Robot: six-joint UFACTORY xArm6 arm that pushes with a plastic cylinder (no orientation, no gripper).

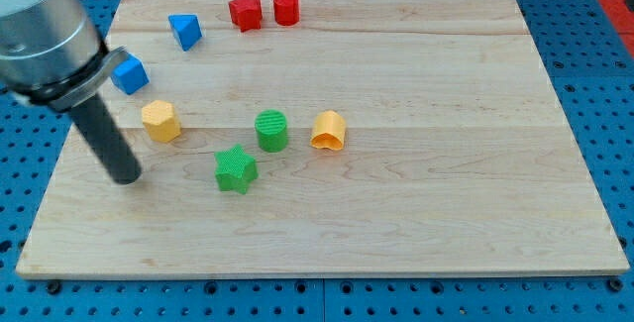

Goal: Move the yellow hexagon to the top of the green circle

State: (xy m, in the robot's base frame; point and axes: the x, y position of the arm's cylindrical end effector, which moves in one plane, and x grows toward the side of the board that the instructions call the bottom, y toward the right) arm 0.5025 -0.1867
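Hexagon (159, 121) left of circle (271, 130)

No readable text, label or number anywhere.

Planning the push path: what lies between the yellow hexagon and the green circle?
Nothing: bare board between yellow hexagon and green circle, per the camera view.

yellow hexagon (159, 121) well left of upright green circle (271, 130)
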